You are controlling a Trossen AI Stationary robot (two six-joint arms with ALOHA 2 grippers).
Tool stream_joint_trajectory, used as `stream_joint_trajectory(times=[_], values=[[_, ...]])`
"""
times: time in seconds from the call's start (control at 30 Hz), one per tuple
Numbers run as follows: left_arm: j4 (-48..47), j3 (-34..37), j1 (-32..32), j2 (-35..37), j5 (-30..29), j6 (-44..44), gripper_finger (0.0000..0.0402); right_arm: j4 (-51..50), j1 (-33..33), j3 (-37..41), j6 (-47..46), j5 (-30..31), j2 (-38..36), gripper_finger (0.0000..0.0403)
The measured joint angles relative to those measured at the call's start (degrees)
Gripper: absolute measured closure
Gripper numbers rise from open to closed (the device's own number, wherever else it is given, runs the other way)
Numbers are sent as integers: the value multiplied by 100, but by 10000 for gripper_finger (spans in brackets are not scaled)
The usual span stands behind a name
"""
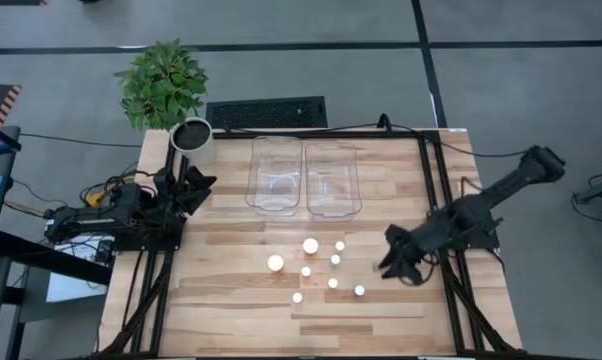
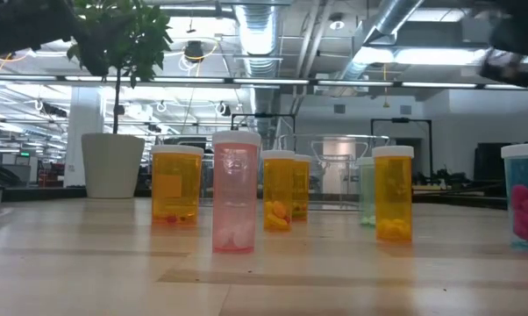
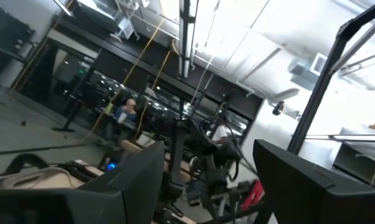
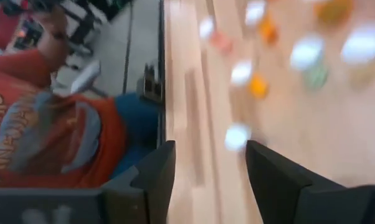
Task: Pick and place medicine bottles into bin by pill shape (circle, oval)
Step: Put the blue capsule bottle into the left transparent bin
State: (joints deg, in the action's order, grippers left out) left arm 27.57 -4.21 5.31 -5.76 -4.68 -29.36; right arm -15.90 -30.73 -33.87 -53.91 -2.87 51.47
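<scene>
- While the right gripper point(image 1: 393, 262) hovers empty with fingers apart just beside the medicine bottles point(image 1: 318, 268), all eight stand mid-table, short of the two clear bins point(image 1: 303, 177).
- Because the bottles cluster closely, a descending finger could topple a neighbour.
- Pill shape is hard to read from above, so mis-sorting is likely.
- The left gripper point(image 1: 193, 190) waits open near the plant pot point(image 1: 191, 136).

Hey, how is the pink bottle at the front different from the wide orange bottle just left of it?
In the low view, the pink bottle has a pale pink see-through body, while the wide orange bottle is amber orange. The pink one stands nearer the camera, so it shows taller; the orange one sits farther back. White pills lie at the pink bottle's base; the orange bottle's contents are hard to make out. Both stand upright on the wooden table with white caps.
</scene>
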Motion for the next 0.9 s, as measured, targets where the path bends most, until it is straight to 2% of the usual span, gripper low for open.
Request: stream_joint_trajectory(times=[0.13, 0.27, 0.33, 0.47, 0.57, 0.9], values=[[-4, 2, 1, 0, 41, -16, 161, -111, -619, -2, -1061, -208, 517, 199], [-7, 2, 1, 0, 40, 106, 161, 9, -972, -2, -2566, -209, 919, 196], [-9, 2, 1, 0, 39, 117, 161, 40, -1063, -2, -2841, -209, 1082, 195], [-20, 2, 1, 0, 41, 123, 161, 200, -1081, -2, -2288, -192, 1399, 203], [-31, 4, 1, 0, 40, 182, 161, 218, -1011, -2, -1745, 64, 1576, 221], [-28, 7, 1, 0, 32, 122, 161, 145, -915, -260, 390, 1936, 1675, 273]])
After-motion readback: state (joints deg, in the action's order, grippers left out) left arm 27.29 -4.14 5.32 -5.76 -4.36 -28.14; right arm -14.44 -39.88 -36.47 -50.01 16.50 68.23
